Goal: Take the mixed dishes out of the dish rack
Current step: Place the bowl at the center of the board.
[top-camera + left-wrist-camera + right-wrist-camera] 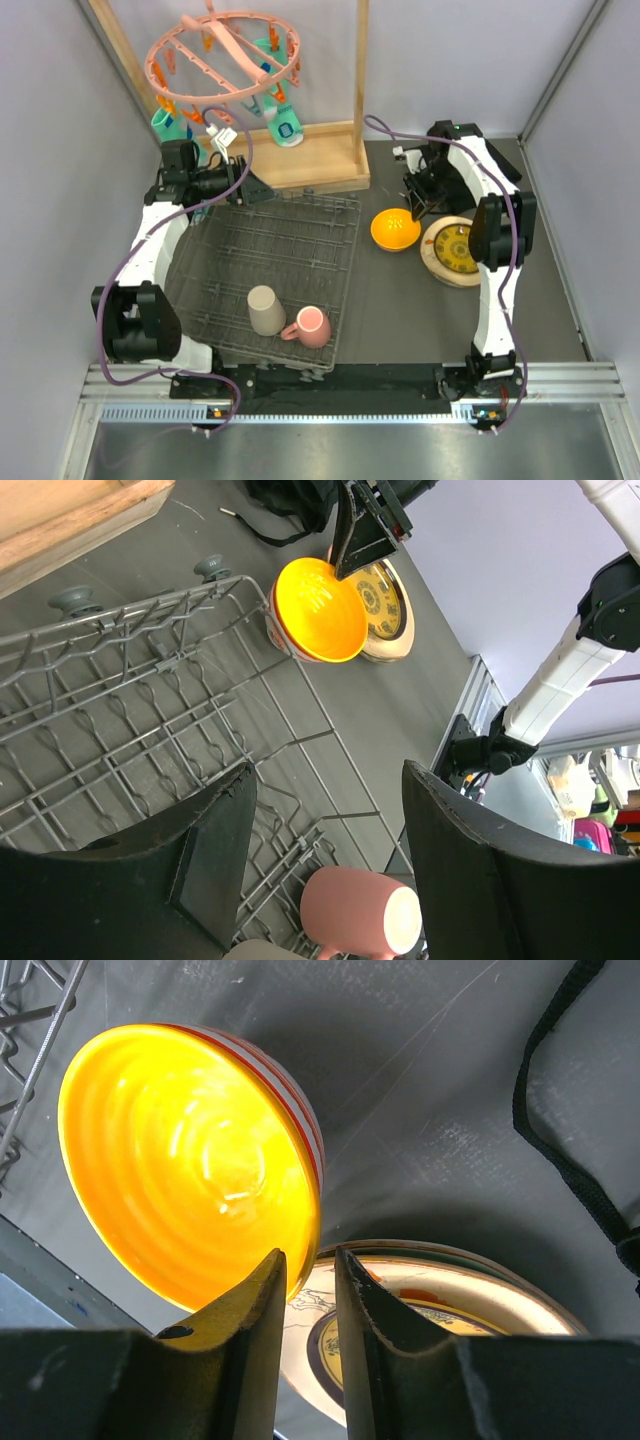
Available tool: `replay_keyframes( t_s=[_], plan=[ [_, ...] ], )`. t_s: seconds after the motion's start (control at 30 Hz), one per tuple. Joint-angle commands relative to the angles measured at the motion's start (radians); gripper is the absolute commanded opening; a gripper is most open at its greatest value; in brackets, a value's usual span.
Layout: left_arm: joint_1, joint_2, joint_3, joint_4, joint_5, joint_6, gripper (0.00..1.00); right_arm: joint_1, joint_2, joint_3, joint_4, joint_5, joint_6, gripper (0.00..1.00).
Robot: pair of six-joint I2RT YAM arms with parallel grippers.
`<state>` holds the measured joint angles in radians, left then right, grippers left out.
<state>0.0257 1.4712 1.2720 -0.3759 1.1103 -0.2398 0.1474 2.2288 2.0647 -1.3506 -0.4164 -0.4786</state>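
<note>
Pale lilac walls (450,60); dark grey tabletop (400,310).

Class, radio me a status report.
Left gripper open over grey wire rack; right gripper ajar at orange bowl rim. Beige cup, pink mug racked. Nothing blocking.

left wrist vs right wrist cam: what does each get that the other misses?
Left wrist only: pink mug in the dish rack, wooden frame base, left gripper open and empty. Right wrist only: the narrow, empty gap between the right gripper fingers, at the rim of the orange bowl. Both: that bowl, the patterned plate beside it, some rack wire.
</note>
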Motion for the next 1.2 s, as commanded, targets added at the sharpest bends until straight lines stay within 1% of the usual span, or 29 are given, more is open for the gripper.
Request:
replay_keyframes(
  t_s=[0.0, 0.1, 0.2, 0.33, 0.37, 0.5, 0.57, 0.6, 0.67, 0.73, 0.77, 0.8, 0.83, 0.87, 0.9, 0.97, 1.0, 1.03, 1.07, 1.1, 1.13, 1.17],
  plan=[
    [0.003, -0.014, 0.029, 0.006, 0.022, 0.022, 0.64, -0.006, -0.018, 0.014, -0.144, -0.021, -0.002, 0.27],
    [0.005, -0.017, 0.026, 0.008, 0.02, 0.019, 0.64, -0.006, -0.043, -0.014, -0.108, -0.018, 0.003, 0.27],
    [0.003, -0.02, 0.024, -0.01, 0.005, 0.03, 0.64, -0.008, -0.072, -0.044, -0.082, -0.018, 0.009, 0.31],
    [0.003, -0.02, 0.039, -0.09, -0.047, 0.115, 0.64, -0.005, -0.112, -0.083, -0.027, -0.018, 0.018, 0.36],
    [0.003, -0.025, 0.041, -0.106, -0.081, 0.134, 0.65, -0.006, -0.121, -0.089, -0.021, -0.018, 0.02, 0.38],
    [0.002, -0.037, 0.041, -0.164, -0.133, 0.223, 0.65, -0.005, -0.146, -0.091, -0.001, -0.015, 0.028, 0.4],
    [0.003, -0.046, 0.041, -0.192, -0.155, 0.232, 0.64, -0.005, -0.156, -0.086, 0.004, -0.016, 0.031, 0.42],
    [0.005, -0.054, 0.04, -0.202, -0.18, 0.285, 0.64, -0.006, -0.161, -0.075, 0.004, -0.021, 0.032, 0.43],
    [0.003, -0.067, 0.04, -0.233, -0.204, 0.316, 0.64, -0.006, -0.173, -0.064, 0.007, -0.022, 0.04, 0.45],
    [0.003, -0.077, 0.049, -0.271, -0.23, 0.382, 0.64, -0.005, -0.184, -0.046, 0.008, -0.025, 0.044, 0.48],
    [0.003, -0.08, 0.058, -0.334, -0.237, 0.41, 0.64, -0.005, -0.199, -0.038, 0.01, -0.025, 0.046, 0.5],
    [0.0, -0.086, 0.067, -0.368, -0.247, 0.468, 0.65, -0.006, -0.208, -0.025, 0.014, -0.027, 0.047, 0.5],
    [-0.001, -0.091, 0.085, -0.4, -0.274, 0.497, 0.65, -0.008, -0.221, -0.02, 0.018, -0.028, 0.049, 0.5],
    [-0.009, -0.107, 0.09, -0.467, -0.288, 0.523, 0.65, -0.005, -0.233, -0.017, 0.025, -0.028, 0.051, 0.51],
    [-0.015, -0.118, 0.095, -0.495, -0.306, 0.575, 0.66, -0.005, -0.266, -0.017, 0.033, -0.032, 0.055, 0.52],
    [-0.021, -0.165, 0.086, -0.541, -0.361, 0.618, 0.67, -0.005, -0.299, -0.024, 0.067, -0.036, 0.058, 0.6],
    [-0.055, -0.182, 0.081, -0.579, -0.378, 0.66, 0.68, -0.005, -0.337, -0.035, 0.079, -0.038, 0.063, 0.62],
    [-0.062, -0.201, 0.064, -0.595, -0.407, 0.678, 0.68, -0.005, -0.354, -0.047, 0.109, -0.039, 0.064, 0.63],
    [-0.072, -0.231, 0.055, -0.612, -0.414, 0.698, 0.7, -0.005, -0.376, -0.06, 0.123, -0.044, 0.067, 0.63],
    [-0.076, -0.247, 0.046, -0.661, -0.418, 0.752, 0.75, -0.005, -0.412, -0.086, 0.14, -0.048, 0.072, 0.64],
    [-0.078, -0.264, 0.027, -0.681, -0.418, 0.779, 0.77, -0.008, -0.435, -0.103, 0.174, -0.051, 0.075, 0.64],
    [-0.082, -0.294, 0.015, -0.701, -0.426, 0.806, 0.81, -0.005, -0.455, -0.119, 0.191, -0.056, 0.078, 0.73]
  ],
)
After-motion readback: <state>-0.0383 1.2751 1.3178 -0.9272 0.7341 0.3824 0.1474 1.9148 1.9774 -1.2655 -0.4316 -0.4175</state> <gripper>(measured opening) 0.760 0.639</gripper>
